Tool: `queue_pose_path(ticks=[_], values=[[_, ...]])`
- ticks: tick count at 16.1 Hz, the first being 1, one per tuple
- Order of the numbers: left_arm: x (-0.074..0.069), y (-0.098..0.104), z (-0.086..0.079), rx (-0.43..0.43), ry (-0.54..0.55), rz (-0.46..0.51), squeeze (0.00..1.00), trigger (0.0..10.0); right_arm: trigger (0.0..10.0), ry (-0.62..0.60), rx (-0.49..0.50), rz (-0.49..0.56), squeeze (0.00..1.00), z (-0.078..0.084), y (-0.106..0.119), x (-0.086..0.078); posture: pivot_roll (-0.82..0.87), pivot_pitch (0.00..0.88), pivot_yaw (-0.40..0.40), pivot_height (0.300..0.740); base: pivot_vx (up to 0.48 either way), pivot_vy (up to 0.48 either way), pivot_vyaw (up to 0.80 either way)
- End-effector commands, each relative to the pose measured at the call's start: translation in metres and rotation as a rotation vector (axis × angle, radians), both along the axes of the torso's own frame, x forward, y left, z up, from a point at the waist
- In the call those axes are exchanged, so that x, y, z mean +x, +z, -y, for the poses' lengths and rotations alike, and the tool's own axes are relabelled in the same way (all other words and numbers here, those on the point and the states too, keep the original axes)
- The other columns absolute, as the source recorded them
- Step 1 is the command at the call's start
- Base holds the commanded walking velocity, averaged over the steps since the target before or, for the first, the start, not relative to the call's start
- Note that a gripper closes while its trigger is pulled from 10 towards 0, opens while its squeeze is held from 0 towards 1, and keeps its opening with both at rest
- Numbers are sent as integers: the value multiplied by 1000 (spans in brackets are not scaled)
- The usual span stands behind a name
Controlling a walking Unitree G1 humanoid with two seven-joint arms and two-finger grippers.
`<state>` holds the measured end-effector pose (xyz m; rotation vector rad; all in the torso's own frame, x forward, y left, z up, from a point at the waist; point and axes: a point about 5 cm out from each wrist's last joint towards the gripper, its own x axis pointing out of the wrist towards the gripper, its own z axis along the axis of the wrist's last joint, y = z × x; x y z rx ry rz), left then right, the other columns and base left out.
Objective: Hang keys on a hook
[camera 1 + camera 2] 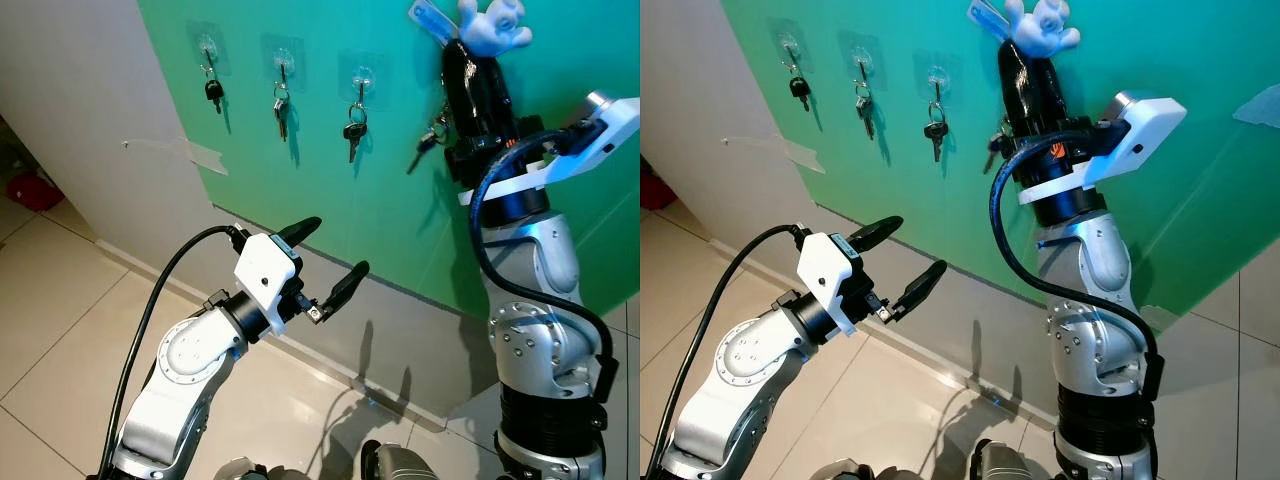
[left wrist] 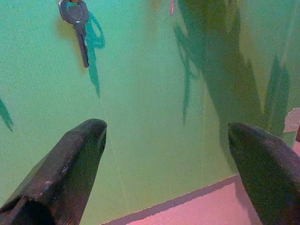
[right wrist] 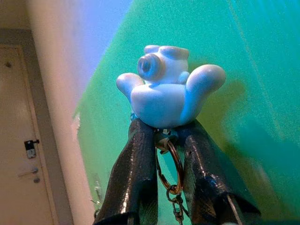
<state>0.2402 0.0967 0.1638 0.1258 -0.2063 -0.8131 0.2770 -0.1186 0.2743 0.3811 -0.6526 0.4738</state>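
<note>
My right gripper [image 1: 468, 55] is raised high against the green wall [image 1: 300, 180]. It is shut on a keyring [image 3: 171, 164] just below a white glove-shaped charm [image 1: 492, 25] that sticks out above the fingertips. A key [image 1: 422, 150] of this bunch dangles beside the fingers, close to the wall. To the left, three clear hooks [image 1: 208, 45] [image 1: 282, 52] [image 1: 362, 75] each carry keys. A blue tag [image 1: 430, 18] shows beside the charm. My left gripper [image 1: 338, 244] is held out lower down, open and with nothing in it, pointing at the wall below a hanging key [image 2: 77, 18].
A grey-white wall [image 1: 90, 120] with a strip of tape [image 1: 205, 155] adjoins the green wall on the left. Tiled floor [image 1: 60, 300] lies below, with a red object [image 1: 35, 190] at the far left. A door [image 3: 23, 140] appears in the right wrist view.
</note>
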Motion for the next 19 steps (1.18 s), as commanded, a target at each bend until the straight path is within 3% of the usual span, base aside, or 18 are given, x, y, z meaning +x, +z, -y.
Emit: queue_pose_path(ticks=[1,11,19], values=[[-2,2,1,7,-15,3,0,10000,10000,-16,9,28,0,1,5,0,-82,110,27,740,0,0,0],[-1,2,1,8,-16,5,0,10000,10000,-74,15,40,0,4,3,7,-82,108,29,740,0,0,0],[-1,1,1,10,-16,5,0,10000,10000,-117,-56,46,0,3,-6,8,-81,108,30,740,0,0,0]])
